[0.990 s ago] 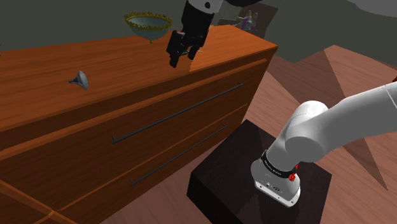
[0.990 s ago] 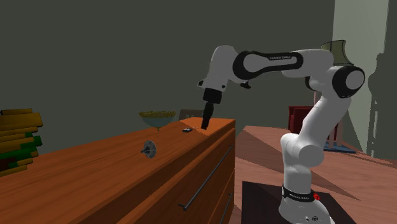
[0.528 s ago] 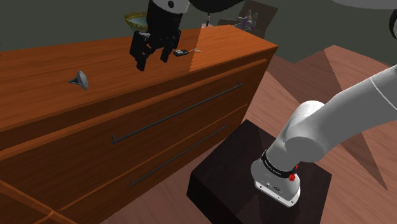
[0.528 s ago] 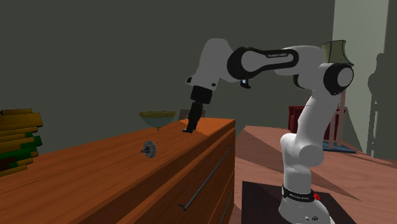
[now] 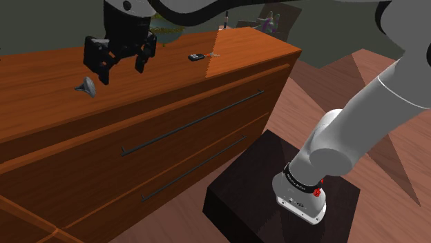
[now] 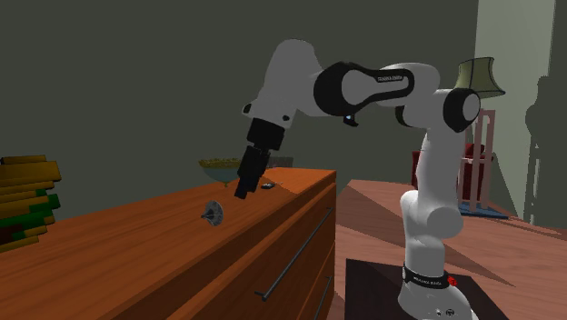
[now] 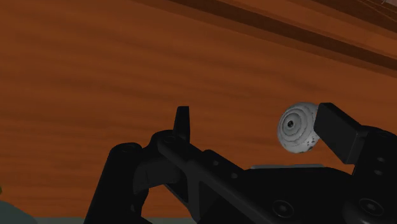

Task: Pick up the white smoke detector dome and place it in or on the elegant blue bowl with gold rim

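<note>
The smoke detector dome (image 5: pixel 86 85) lay ungrasped on the wooden dresser (image 5: pixel 207 103).
My gripper (image 5: pixel 122 71) hovered near it, fingers spread wide and empty; I judged that the pickup and the carry to the gold-rimmed bowl (image 6: pixel 223 166) were both left to do.

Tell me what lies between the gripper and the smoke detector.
Nothing. In the shoulder view, only bare dresser top shows between the open gripper and the detector. In the wrist view, the detector sits just beside one finger.
</note>
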`<move>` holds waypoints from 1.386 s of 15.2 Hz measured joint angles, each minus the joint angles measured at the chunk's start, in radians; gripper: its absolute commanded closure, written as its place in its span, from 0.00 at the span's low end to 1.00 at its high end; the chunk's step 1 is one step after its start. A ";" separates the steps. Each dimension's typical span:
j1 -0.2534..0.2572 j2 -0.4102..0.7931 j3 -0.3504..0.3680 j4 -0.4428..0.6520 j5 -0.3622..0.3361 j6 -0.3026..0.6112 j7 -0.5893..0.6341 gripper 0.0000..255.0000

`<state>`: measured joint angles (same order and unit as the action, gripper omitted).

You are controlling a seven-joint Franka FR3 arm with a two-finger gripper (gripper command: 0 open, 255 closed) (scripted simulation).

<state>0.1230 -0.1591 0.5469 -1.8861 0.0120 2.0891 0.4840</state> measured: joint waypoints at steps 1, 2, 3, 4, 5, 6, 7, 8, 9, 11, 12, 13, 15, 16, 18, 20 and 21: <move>0.002 0.033 0.016 0.035 -0.026 -0.001 0.025 0.00; 0.005 0.069 0.032 0.073 -0.055 -0.004 0.049 0.00; 0.014 0.114 0.052 0.116 -0.093 -0.006 0.085 0.00; 0.022 0.153 0.065 0.155 -0.126 -0.010 0.111 0.00; 0.031 0.179 0.075 0.180 -0.152 -0.012 0.134 0.00; 0.038 0.201 0.080 0.201 -0.171 -0.015 0.149 0.00; 0.042 0.218 0.083 0.211 -0.186 -0.010 0.159 0.00; 0.045 0.228 0.084 0.212 -0.195 -0.003 0.167 0.00; 0.048 0.238 0.085 0.210 -0.204 0.006 0.174 0.00; 0.049 0.251 0.084 0.198 -0.215 0.028 0.181 0.00; 0.050 0.257 0.083 0.193 -0.221 0.038 0.185 0.00; 0.052 0.267 0.083 0.193 -0.228 0.045 0.189 0.00; 0.052 0.271 0.082 0.188 -0.231 0.054 0.190 0.00; 0.052 0.271 0.082 0.187 -0.232 0.055 0.190 0.00; 0.052 0.272 0.082 0.187 -0.232 0.056 0.190 0.00; 0.052 0.272 0.082 0.187 -0.232 0.056 0.190 1.00; 0.052 0.272 0.082 0.187 -0.232 0.056 0.190 1.00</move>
<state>0.1750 0.1128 0.6288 -1.6993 -0.2201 2.1450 0.6745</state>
